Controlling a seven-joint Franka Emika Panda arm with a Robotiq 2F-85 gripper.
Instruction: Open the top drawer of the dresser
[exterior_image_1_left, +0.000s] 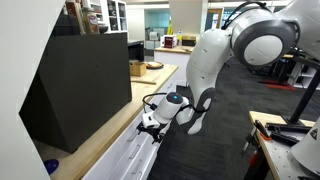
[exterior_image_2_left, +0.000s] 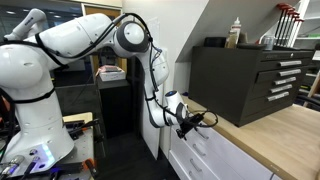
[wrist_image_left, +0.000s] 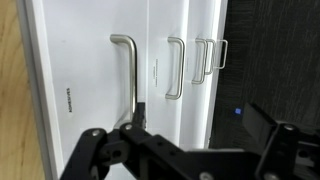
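Observation:
The dresser (exterior_image_1_left: 110, 160) is a long white cabinet with a light wood countertop (exterior_image_2_left: 285, 135). In the wrist view the top drawer (wrist_image_left: 90, 80) lies next to the wood edge, and its silver bar handle (wrist_image_left: 129, 70) runs up the picture. The handles of lower drawers (wrist_image_left: 178, 68) lie further right. My gripper (wrist_image_left: 200, 125) is open. One finger tip sits just beside the near end of the top drawer's handle, and the other hangs over the dark floor. Both exterior views show the gripper (exterior_image_1_left: 152, 122) (exterior_image_2_left: 190, 122) right at the top drawer's front, just below the countertop edge.
A big black rectangular box (exterior_image_1_left: 80, 85) stands on the countertop; it also shows in an exterior view (exterior_image_2_left: 245, 80), with drawers in its face. A workbench (exterior_image_1_left: 285, 135) stands across the dark carpet aisle. Bottles (exterior_image_2_left: 236, 32) sit on top of the black box.

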